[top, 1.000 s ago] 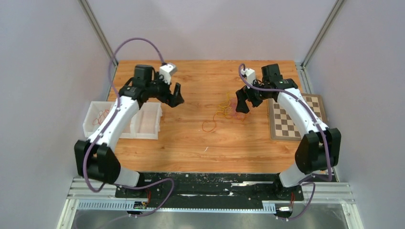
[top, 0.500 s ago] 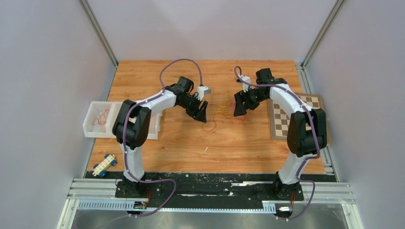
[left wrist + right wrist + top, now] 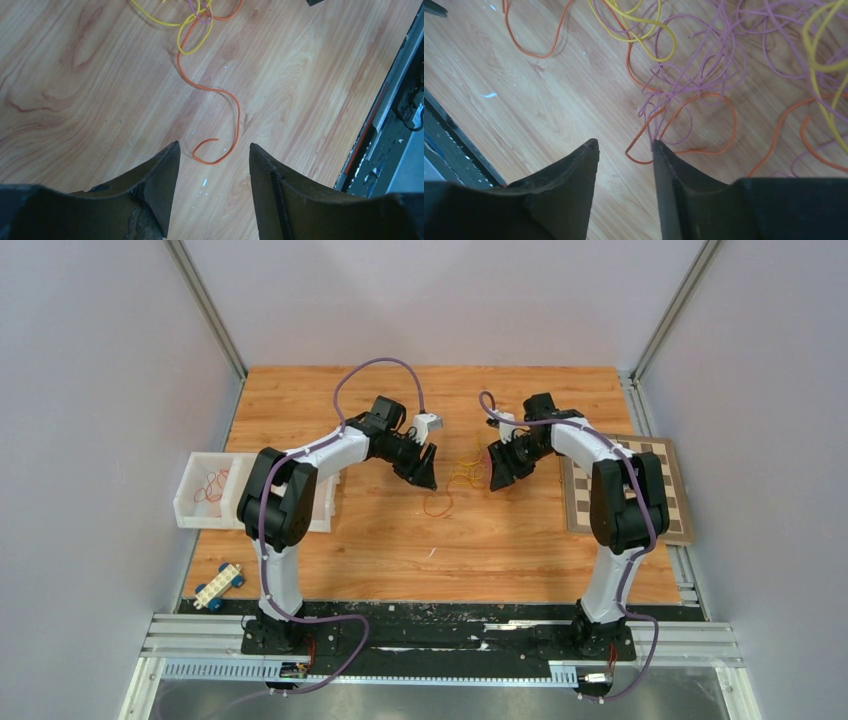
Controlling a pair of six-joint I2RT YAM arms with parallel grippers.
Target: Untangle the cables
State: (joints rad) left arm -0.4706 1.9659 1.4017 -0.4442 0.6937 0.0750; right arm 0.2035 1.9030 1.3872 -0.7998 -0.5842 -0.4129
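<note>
The cables (image 3: 466,476) lie in a loose tangle mid-table, between my two grippers. My left gripper (image 3: 425,474) sits at the tangle's left side, open and empty. In the left wrist view an orange cable (image 3: 220,92) snakes toward that gripper (image 3: 212,146) and its curled end lies just ahead of the fingertips. My right gripper (image 3: 497,474) is at the tangle's right side. In the right wrist view its jaws (image 3: 625,145) stand partly apart with a bend of orange cable between them. Pink strands (image 3: 719,60) and an orange loop (image 3: 684,125) meet the right fingertip (image 3: 657,146). Yellow cables (image 3: 649,22) lie farther out.
A white tray (image 3: 190,502) at the left holds some red cables (image 3: 211,483). A chessboard (image 3: 668,490) lies at the right edge, under the right arm. A small toy car (image 3: 220,585) sits near the front left corner. Grey walls close in three sides.
My left arm has swung from beside the tray over to the tangle's left side and its jaws have narrowed. The right gripper has edged left and its jaws have drawn closer together.
</note>
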